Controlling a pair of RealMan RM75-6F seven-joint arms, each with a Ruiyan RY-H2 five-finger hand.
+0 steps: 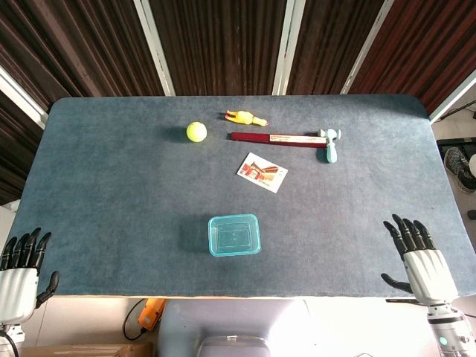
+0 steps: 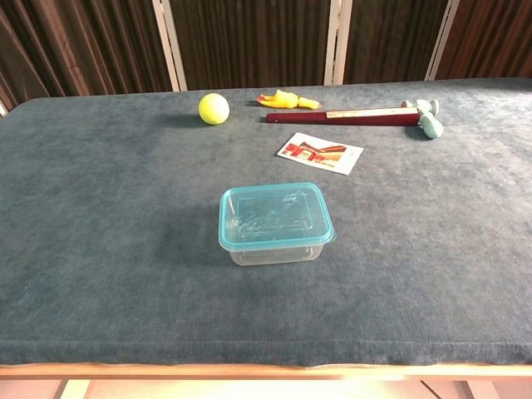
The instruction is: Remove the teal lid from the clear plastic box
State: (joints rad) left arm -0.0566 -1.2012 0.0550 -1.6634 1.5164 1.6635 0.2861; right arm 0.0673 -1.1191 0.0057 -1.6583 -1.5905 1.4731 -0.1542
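A: Starting from the biggest thing, the table (image 1: 111, 186) is carrying everything, and the clear plastic box (image 2: 276, 249) is sitting near its front edge, about midway across, with the teal lid (image 2: 274, 216) lying flat and seated on top.

B: And the hands?

A: Both are hanging at the front corners, well apart from the box. The left hand (image 1: 21, 271) is sitting off the near-left corner, fingers extended and holding nothing. The right hand (image 1: 418, 256) is resting over the near-right corner, fingers spread and likewise holding nothing.

B: So which way is the box lying from each?

A: Inward and slightly forward of both. It is sitting between them; I am judging neither hand clearly nearer, though the right one is reaching further over the table.

B: Long axis?

A: The lid is running a little longer left to right, so its short sides are facing the hands. I am expecting one hand to steady the box while the other lifts a lid edge.
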